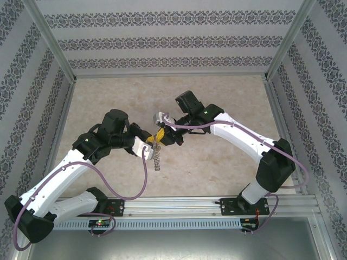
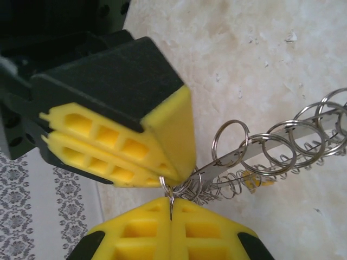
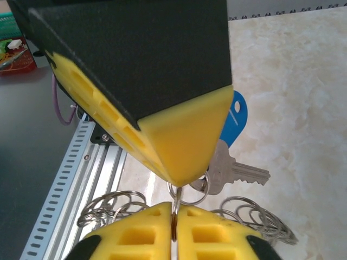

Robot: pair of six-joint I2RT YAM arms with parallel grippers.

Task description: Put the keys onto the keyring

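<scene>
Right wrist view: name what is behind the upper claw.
Behind the upper claw, a blue plastic key head and a silver key poke out; the claw covers how they attach to the small ring.

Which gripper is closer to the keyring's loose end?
Left, slightly. The left gripper sits just left of the trailing keyring; the right gripper meets it from the far side, beyond the held end.

Beige marbled table [image 1: 217,162], alu rail [image 1: 184,205] along near edge; can't tell if keyring [image 1: 156,158] touches it.
</scene>
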